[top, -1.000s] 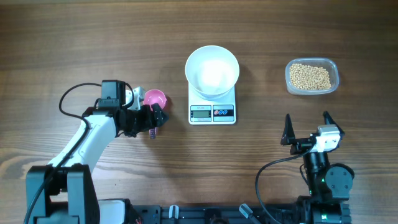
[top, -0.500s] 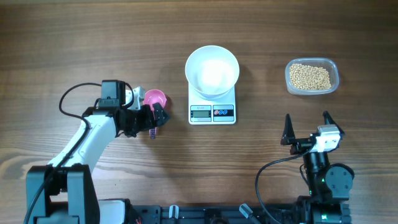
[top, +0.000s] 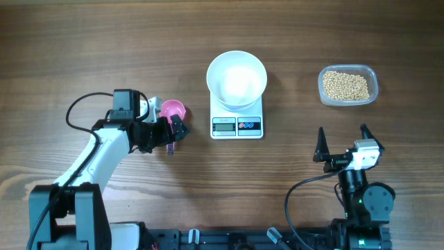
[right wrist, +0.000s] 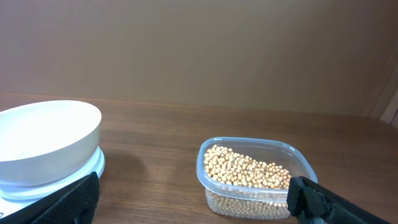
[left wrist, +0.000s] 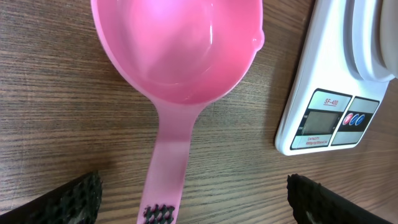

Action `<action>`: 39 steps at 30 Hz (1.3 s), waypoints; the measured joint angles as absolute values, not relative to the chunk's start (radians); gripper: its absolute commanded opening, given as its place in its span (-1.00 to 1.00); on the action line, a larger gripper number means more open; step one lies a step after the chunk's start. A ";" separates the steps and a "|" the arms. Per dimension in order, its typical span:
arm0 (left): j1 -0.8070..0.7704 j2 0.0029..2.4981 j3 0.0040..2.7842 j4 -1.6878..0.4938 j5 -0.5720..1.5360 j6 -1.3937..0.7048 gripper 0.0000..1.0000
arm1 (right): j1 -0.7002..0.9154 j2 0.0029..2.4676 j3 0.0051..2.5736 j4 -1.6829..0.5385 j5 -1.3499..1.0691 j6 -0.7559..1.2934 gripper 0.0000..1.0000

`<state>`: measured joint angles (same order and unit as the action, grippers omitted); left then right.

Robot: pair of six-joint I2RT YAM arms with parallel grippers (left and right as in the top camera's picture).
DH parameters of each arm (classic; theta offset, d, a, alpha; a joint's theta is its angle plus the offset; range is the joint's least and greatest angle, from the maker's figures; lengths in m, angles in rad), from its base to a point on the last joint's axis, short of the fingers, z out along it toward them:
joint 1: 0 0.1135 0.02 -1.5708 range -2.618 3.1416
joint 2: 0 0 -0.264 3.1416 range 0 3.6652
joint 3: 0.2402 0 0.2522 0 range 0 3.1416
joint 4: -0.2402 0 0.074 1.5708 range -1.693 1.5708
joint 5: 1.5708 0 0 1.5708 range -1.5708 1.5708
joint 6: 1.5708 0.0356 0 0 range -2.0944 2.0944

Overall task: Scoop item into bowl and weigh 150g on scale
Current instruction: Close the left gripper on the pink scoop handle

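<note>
A pink scoop point(top: 172, 110) lies flat on the table left of the scale, its handle point(left wrist: 169, 162) pointing toward the table's front. My left gripper point(top: 168, 132) point(left wrist: 193, 208) is open and straddles the handle's end, with both fingers well clear of it. The white bowl point(top: 216, 89) point(right wrist: 56, 140) stands empty on the white scale point(top: 236, 126) point(left wrist: 323, 106). The beige beans point(top: 345, 85) point(right wrist: 245, 168) fill a clear tub point(top: 372, 87) at the right. My right gripper point(top: 343, 142) point(right wrist: 196, 205) hangs open near the front edge, facing the tub and holding nothing.
Bare wooden tabletop lies between the scale and the tub and across the whole back. The left arm's white links point(top: 97, 156) and cable reach in from the front left. The right arm's base point(top: 361, 201) sits at the front right.
</note>
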<state>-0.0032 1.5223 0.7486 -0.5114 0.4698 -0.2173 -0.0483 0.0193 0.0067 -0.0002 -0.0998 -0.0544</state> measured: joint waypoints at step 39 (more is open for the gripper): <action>-0.003 1.522 0.749 -0.511 0.470 -0.217 0.66 | -0.048 0.019 0.007 0.000 -0.099 -0.054 1.00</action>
